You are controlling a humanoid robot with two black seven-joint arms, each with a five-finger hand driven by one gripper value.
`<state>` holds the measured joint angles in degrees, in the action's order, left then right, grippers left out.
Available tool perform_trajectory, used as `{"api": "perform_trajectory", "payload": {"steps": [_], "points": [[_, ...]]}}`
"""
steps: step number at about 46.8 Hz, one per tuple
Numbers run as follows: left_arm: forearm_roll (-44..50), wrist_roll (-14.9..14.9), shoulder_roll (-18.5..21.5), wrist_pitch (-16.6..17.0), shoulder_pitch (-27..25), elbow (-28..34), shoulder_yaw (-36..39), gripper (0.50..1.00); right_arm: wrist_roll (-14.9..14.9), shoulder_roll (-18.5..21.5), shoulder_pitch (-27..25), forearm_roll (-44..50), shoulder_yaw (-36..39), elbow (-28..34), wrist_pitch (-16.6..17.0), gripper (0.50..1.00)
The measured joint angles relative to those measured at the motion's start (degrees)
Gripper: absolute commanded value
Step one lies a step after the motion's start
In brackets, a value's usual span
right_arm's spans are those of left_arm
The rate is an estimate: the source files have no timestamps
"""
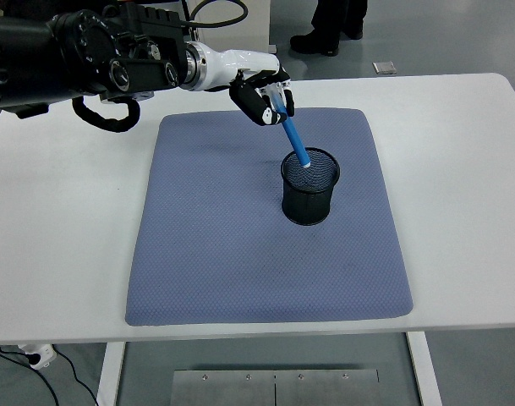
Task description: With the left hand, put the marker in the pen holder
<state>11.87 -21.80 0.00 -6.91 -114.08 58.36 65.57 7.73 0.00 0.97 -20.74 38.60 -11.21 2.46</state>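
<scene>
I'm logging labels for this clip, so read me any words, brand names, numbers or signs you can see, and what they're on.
No readable text in this view.
The blue marker, held by the left hand, shows no legible print.
The black mesh pen holder, blue mat and white table carry no markings.

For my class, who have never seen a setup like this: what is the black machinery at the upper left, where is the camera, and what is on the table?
The camera sits high on the robot itself, looking forward and down over a white table. The black machinery is the robot's left arm, ending in the left hand, which has five fingers. Those fingers grip the top of a blue marker, held tilted, with its lower end dipping into a black mesh pen holder. The holder stands upright on a grey-blue mat that covers the middle of the table. The right arm is out of the picture. At the top edge, beyond the table, a person's shoes show on the floor.
</scene>
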Motion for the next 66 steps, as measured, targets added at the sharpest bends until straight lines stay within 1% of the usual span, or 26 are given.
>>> {"api": "perform_trajectory", "payload": {"steps": [2, 4, 7, 10, 12, 18, 20, 22, 23, 28, 42, 45, 47, 48, 49, 54, 59, 66], "points": [[0.00, 0.00, 0.00, 0.46, 0.00, 0.00, 0.00, 0.557, 0.00, 0.00, 0.00, 0.00, 0.00, -0.01, 0.00, 1.000], [0.00, 0.00, 0.00, 0.91, 0.00, 0.00, 0.00, 0.593, 0.00, 0.00, 0.00, 0.00, 0.00, 0.00, 0.00, 1.000], [0.00, -0.06, 0.00, 1.37, 0.00, 0.00, 0.00, 0.601, 0.00, 0.00, 0.00, 0.00, 0.01, -0.01, 0.00, 1.000], [0.00, -0.08, 0.00, 1.56, 0.00, 0.00, 0.00, 0.645, 0.00, 0.00, 0.00, 0.00, 0.01, 0.00, -0.01, 1.000], [0.00, -0.08, 0.00, 1.73, 0.00, 0.00, 0.00, 0.657, 0.00, 0.00, 0.00, 0.00, 0.01, 0.00, -0.01, 1.000], [0.00, -0.09, 0.00, 1.81, -0.01, 0.00, 0.00, 0.757, 0.00, 0.00, 0.00, 0.00, 0.01, 0.02, 0.00, 1.000], [0.00, -0.09, 0.00, 1.81, -0.01, 0.00, 0.00, 0.780, 0.00, 0.00, 0.00, 0.00, 0.00, 0.01, 0.00, 1.000], [0.00, -0.09, 0.00, 1.81, -0.04, 0.00, 0.00, 0.786, 0.00, 0.00, 0.00, 0.00, 0.01, 0.00, 0.00, 1.000], [0.00, -0.09, 0.00, 1.81, -0.07, 0.00, 0.00, 0.809, 0.00, 0.00, 0.00, 0.00, 0.00, -0.02, 0.00, 1.000], [0.00, -0.09, 0.00, 1.88, -0.13, 0.00, 0.00, 0.836, 0.00, 0.00, 0.00, 0.00, -0.01, -0.02, 0.00, 1.000], [0.00, -0.09, 0.00, 2.34, -0.27, -0.01, 0.00, 0.865, 0.00, 0.00, 0.00, 0.00, 0.00, -0.01, 0.01, 1.000], [0.00, -0.09, 0.00, 2.34, -0.27, -0.01, 0.00, 0.906, 0.00, 0.00, 0.00, 0.00, -0.01, -0.01, 0.02, 1.000], [0.01, -0.09, 0.00, 2.34, -0.29, -0.03, 0.00, 0.912, 0.00, 0.00, 0.00, 0.00, -0.01, -0.02, 0.02, 1.000], [0.05, -0.09, 0.00, 2.34, -0.34, -0.08, 0.00, 0.985, 0.00, 0.00, 0.00, 0.00, -0.01, -0.01, 0.02, 1.000], [0.06, -0.09, 0.00, 2.34, -0.35, -0.09, 0.00, 1.000, 0.00, 0.00, 0.00, 0.00, -0.01, 0.00, 0.02, 1.000], [0.22, -0.09, 0.00, 2.67, -0.51, -0.18, 0.00, 1.000, 0.00, 0.00, 0.00, 0.00, -0.02, -0.02, 0.02, 1.000], [0.24, -0.09, 0.00, 3.85, -0.62, -0.21, -0.18, 1.000, 0.00, 0.00, 0.00, 0.00, -0.02, 0.02, 0.02, 1.000], [0.16, -0.09, 0.08, 3.74, -0.70, -0.26, -0.20, 1.000, 0.00, 0.00, 0.00, 0.00, 0.01, 0.00, 0.02, 1.000]]}}
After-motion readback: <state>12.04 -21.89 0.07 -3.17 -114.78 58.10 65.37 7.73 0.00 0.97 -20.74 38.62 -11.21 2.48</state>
